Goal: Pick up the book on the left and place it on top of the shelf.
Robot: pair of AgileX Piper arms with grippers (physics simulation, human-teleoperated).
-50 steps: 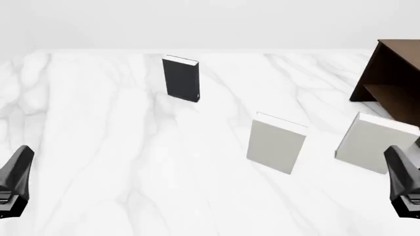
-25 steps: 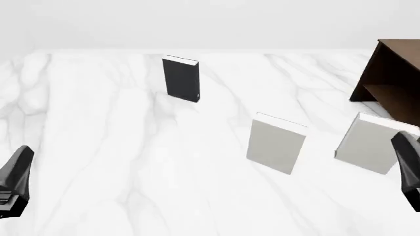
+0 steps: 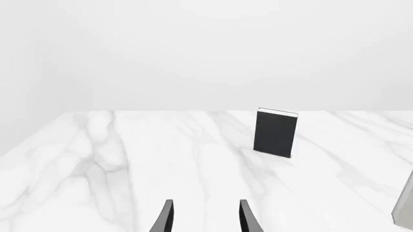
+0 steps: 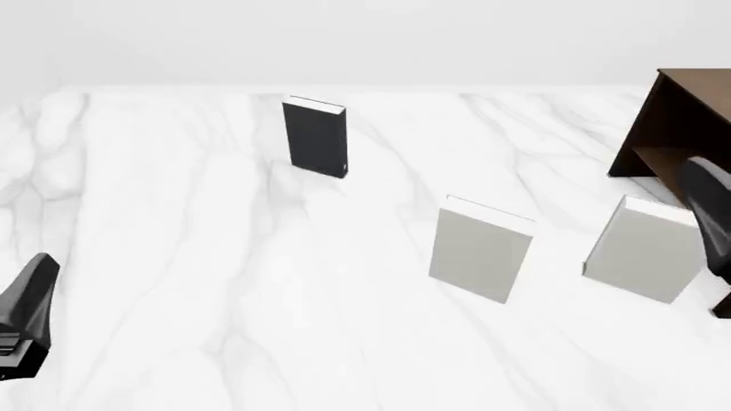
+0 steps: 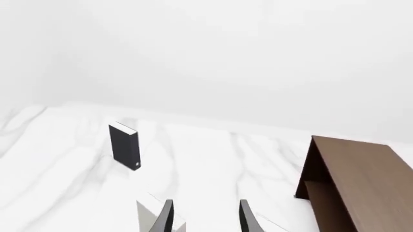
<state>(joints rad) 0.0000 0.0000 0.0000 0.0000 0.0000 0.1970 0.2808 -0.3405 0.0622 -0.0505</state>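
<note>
Rising since earlier: right gripper (image 5: 204,217)

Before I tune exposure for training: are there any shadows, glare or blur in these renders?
Front view: flat even light, no shadow under the black hardcover book, no glare; the right end effector is cropped at the edge. Wrist views: sharp, background washed white, dark brown wooden shelf crisp.

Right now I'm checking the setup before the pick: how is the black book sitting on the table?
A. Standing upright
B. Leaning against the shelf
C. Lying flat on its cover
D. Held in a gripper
A: the black book stands upright on the table, apart from the shelf and both grey books.
</note>
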